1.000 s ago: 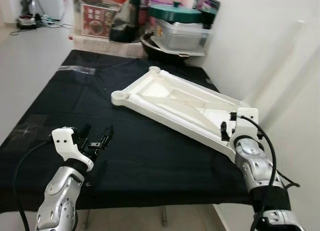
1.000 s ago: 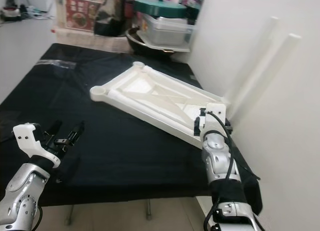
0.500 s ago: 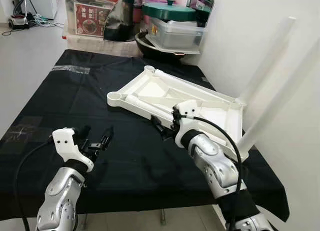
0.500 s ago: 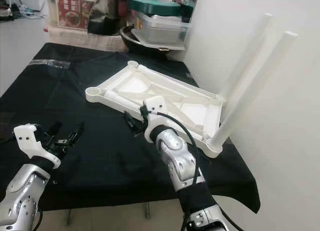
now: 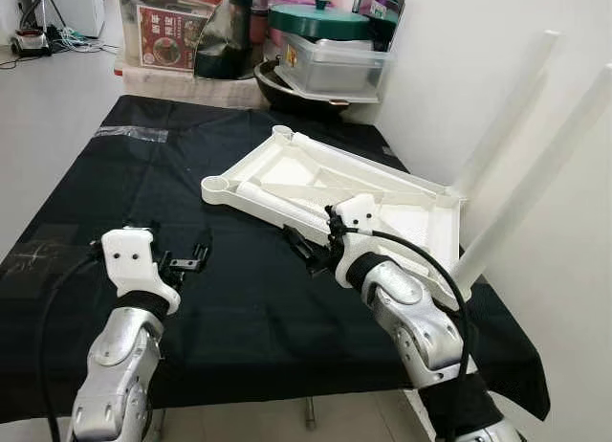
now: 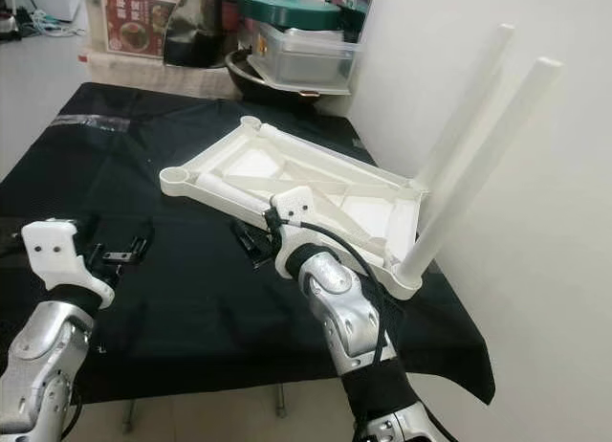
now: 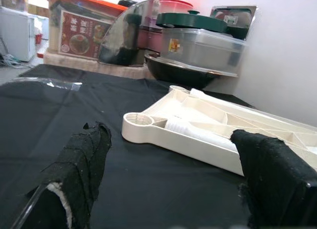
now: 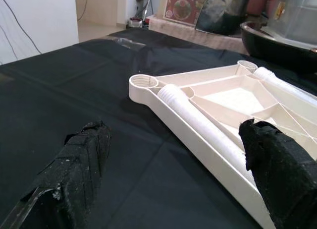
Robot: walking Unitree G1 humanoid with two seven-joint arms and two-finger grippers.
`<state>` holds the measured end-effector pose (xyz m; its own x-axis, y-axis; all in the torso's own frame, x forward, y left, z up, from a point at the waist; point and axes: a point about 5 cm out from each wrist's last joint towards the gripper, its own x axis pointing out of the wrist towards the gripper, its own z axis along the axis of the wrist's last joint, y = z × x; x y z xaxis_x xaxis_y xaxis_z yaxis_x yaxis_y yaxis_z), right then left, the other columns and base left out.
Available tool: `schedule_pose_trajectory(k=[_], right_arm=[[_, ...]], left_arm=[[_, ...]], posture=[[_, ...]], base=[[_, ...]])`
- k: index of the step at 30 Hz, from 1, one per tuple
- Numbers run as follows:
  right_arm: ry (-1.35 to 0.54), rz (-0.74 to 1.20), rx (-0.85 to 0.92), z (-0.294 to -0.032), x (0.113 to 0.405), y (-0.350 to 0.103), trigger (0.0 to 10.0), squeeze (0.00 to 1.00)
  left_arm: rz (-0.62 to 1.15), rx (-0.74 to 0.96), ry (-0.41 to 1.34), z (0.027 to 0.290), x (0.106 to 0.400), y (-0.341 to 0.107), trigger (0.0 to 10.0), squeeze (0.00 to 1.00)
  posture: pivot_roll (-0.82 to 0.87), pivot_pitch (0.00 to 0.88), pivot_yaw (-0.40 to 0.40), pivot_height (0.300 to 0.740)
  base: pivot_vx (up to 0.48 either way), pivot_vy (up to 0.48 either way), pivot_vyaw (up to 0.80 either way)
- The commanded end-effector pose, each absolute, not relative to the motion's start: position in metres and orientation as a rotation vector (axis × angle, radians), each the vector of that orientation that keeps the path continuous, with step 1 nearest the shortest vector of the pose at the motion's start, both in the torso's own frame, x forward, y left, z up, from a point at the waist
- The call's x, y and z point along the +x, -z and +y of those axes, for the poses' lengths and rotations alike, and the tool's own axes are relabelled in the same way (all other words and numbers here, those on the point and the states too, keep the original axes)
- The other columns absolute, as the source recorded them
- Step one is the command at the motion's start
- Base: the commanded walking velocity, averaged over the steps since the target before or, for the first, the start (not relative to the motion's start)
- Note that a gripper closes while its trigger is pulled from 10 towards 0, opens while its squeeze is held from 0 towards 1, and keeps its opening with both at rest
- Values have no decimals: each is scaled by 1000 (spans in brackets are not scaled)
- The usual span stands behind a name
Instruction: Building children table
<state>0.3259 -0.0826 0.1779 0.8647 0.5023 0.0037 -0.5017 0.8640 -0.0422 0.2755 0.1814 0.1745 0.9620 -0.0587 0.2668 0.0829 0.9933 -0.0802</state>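
A white plastic table top (image 5: pixel 382 188) lies upside down on the black cloth (image 5: pixel 124 193). Two white legs (image 5: pixel 535 174) stand up from its right end beside the wall. A loose white leg (image 5: pixel 277 205) lies along its near rim, next to an empty round socket (image 8: pixel 143 82). My right gripper (image 5: pixel 301 246) hovers open just in front of that rim, close to the loose leg (image 8: pixel 198 120). Further left, my left gripper (image 5: pixel 186 262) is open and low over the cloth, facing the socket corner (image 7: pixel 138 120). Neither gripper holds anything.
Behind the cloth stand a clear box with a green lid (image 5: pixel 330 59), a black bowl (image 5: pixel 296 96) and a box with a red label (image 5: pixel 172 35). The white wall (image 5: pixel 459 69) runs close along the right. Grey floor (image 5: pixel 48 98) lies to the left.
My right arm has swung from the table top's right end to its near rim by the loose leg. The left gripper barely moved. The camera shifted.
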Motion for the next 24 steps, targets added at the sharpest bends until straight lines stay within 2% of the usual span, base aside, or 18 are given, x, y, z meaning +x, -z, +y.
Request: schedule_pose_trajectory(k=[1, 7, 16, 24], right_arm=[[-496, -4, -48, -86, 327, -176, 10000, 0], [-479, -6, -71, -88, 328, -175, 10000, 0], [-453, 24, -65, -90, 331, -170, 10000, 0], [-402, 36, -57, -96, 334, -168, 10000, 0]], left_arm=[[-318, -79, 62, 176, 276, -185, 10000, 0], [-329, -81, 31, 178, 276, -190, 10000, 0], [-320, -32, 33, 173, 275, -191, 10000, 0], [-306, 5, 72, 166, 276, -188, 10000, 0]], posture=[[112, 0, -180, 740], [116, 0, -183, 740], [118, 0, -175, 740], [99, 0, -148, 740]], base=[[0, 0, 0], [0, 0, 782], [243, 0, 0], [61, 0, 0]])
